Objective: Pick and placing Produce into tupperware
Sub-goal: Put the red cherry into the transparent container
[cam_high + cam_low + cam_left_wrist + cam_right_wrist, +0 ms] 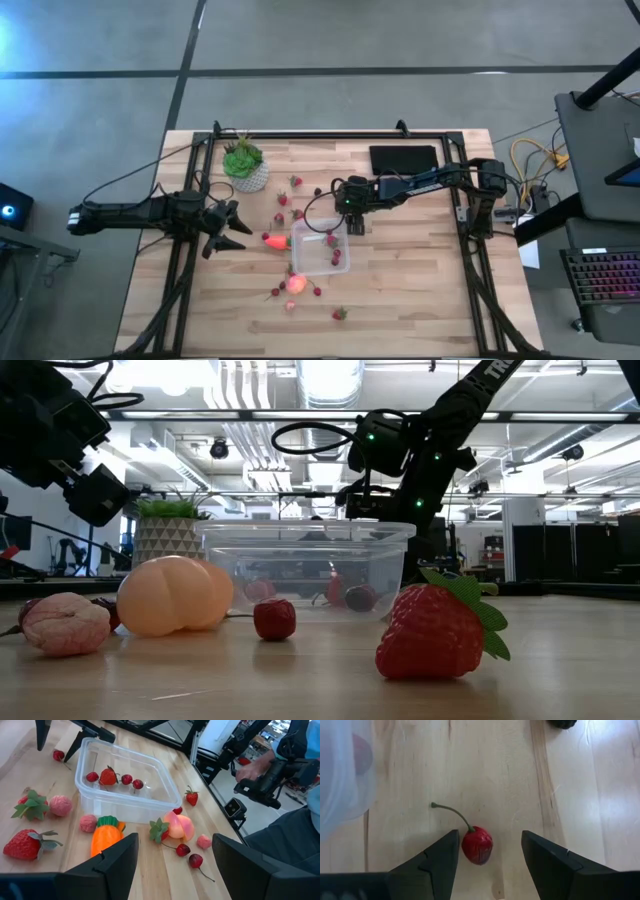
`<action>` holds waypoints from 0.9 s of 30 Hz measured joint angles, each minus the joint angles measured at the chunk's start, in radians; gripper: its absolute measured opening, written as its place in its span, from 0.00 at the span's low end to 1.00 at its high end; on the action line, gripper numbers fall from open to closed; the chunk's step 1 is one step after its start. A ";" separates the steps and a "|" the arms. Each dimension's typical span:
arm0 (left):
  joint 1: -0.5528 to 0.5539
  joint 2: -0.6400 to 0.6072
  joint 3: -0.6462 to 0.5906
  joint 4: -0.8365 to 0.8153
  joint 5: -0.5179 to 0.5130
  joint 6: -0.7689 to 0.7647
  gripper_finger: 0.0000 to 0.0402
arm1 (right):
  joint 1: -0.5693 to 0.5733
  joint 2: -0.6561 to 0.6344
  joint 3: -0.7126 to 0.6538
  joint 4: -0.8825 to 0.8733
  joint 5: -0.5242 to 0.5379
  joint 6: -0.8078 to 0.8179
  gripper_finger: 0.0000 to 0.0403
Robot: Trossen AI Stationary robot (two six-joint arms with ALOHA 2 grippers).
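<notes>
Wooden table, plant and pad

A potted green plant (pixel 245 165) stands far left on the table (pixel 420 290); a black pad (pixel 403 159) lies far right.

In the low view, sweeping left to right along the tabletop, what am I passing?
Pale pink berry → peach-coloured round fruit → small dark red cherry → clear tupperware behind it → big strawberry with green leaves.

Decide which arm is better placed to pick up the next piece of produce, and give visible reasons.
Right. The right gripper is open directly over a cherry beside the tupperware; the left gripper waits farther off.
</notes>
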 joint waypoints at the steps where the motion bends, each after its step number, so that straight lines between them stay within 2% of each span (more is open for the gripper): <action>1: 0.000 0.000 0.000 0.000 0.000 0.000 0.60 | 0.000 0.003 -0.002 0.004 0.000 0.001 0.52; 9: 0.000 0.000 0.000 0.000 0.000 0.000 0.60 | 0.000 0.004 -0.004 0.004 -0.006 0.035 0.45; 27: 0.000 0.000 0.000 0.000 0.000 0.000 0.60 | 0.001 0.002 0.009 -0.049 -0.016 0.035 0.17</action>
